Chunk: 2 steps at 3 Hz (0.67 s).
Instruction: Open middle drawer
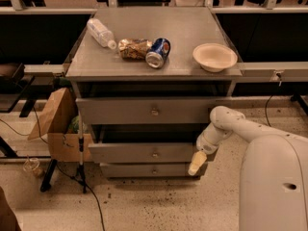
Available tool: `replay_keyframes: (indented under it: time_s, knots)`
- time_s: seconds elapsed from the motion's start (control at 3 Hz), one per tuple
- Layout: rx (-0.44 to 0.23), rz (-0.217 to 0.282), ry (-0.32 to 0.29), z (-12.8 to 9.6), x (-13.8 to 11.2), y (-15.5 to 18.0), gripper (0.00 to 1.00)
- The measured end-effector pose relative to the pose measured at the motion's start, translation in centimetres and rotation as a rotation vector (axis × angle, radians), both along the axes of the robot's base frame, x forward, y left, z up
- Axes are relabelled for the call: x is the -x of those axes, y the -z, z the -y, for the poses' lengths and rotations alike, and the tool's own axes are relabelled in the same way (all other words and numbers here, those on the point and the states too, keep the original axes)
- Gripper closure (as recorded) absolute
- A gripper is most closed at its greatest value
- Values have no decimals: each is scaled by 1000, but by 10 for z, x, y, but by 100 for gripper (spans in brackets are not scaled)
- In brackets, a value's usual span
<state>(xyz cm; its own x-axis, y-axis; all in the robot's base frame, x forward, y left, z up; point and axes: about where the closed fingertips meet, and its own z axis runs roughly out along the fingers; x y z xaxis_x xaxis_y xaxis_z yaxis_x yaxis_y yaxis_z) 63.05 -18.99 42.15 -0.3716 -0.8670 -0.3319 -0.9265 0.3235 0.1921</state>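
At far left a brown cardboard box (pixel 54 129) stands on the floor beside the grey cabinet (pixel 144 69), one flap raised. Something green (pixel 73 124) shows inside it, too hidden to name. A clear plastic cup (pixel 31 165) sits on the floor in front of the box.

On the cabinet top lie a clear plastic bottle (pixel 99 32) on its side, a crumpled snack bag (pixel 134 47) and a blue can (pixel 158 52) tipped over. None of their print is legible. Further right, a pale paper bowl (pixel 215 57) shows only its own plain inside.

The middle drawer (pixel 130 153) sits below the widest drawer front (pixel 120 110) and stands slightly forward, with a dark gap above it. The gripper (pixel 197 163) hangs downward at the right end of the middle drawer. It stands fully open; I cannot tell whether it touches the drawer. The robot's white body (pixel 274 182) is cut off at the right.
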Motion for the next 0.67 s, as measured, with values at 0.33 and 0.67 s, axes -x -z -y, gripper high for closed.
replay_keyframes:
  time_s: [0.33,0.67]
  knots:
    - [2,-4,-15,-2,3,1,0]
    - [2,-4,-15,-2,1,0,0]
